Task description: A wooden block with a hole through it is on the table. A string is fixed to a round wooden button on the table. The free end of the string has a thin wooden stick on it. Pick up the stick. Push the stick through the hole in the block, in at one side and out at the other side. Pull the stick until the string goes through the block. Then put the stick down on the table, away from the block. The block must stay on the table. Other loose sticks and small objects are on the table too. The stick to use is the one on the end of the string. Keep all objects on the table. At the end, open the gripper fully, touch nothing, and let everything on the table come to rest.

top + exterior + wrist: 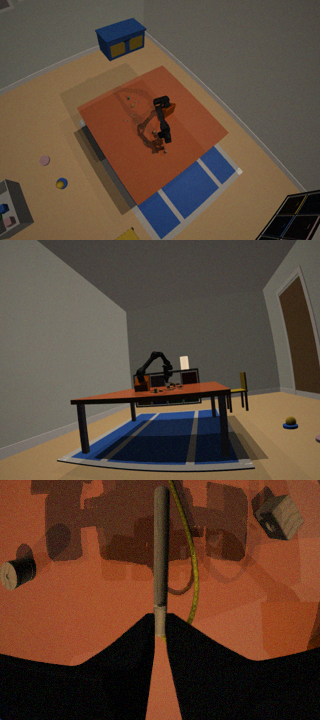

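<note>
From above, the gripper (pixel 162 140) hangs over the orange table (pixel 111 144), just past a small wooden block (pixel 154 132), well apart from the loose sticks (pixel 134 114).

Side on, the arm (pixel 155 361) arches down to the tabletop clutter.

At the wrist, the jaws clamp the stick (pixel 160 554) by its near end. Its long axis points straight away from the gripper, with the yellow string (pixel 190 554) curving beside it, the block (pixel 280 515) to its right and a small dark spool (pixel 16 574) to its left.

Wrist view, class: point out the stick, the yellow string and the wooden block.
stick (pixel 160 547), wrist view, middle of its shaft
yellow string (pixel 194 567), wrist view, curve right of the stick
wooden block (pixel 280 515), wrist view, its top face
</note>
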Available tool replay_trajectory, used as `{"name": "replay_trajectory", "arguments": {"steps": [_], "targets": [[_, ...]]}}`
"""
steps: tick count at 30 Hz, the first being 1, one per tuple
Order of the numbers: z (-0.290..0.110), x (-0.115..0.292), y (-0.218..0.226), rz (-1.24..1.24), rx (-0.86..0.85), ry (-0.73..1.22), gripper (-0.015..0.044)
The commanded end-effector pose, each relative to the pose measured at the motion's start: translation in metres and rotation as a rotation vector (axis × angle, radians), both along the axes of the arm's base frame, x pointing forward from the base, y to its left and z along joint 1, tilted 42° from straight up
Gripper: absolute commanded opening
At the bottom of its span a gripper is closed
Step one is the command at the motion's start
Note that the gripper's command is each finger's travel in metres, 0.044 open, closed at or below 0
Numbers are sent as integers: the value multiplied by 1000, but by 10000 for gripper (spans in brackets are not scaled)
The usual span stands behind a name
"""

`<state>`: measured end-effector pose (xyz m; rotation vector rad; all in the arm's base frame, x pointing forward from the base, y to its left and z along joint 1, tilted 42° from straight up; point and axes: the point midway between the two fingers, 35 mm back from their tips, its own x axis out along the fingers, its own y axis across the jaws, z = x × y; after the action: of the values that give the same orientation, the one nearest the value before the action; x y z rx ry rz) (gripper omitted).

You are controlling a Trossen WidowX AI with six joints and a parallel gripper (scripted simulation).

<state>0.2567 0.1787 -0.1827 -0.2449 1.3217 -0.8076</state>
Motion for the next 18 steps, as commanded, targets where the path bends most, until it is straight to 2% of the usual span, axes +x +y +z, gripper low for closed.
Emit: {"name": "replay_trajectory", "arguments": {"steps": [1, 18], "targets": [[0, 5, 0, -108, 2, -93, 0], [0, 17, -1, -558, 17, -475, 0]]}}
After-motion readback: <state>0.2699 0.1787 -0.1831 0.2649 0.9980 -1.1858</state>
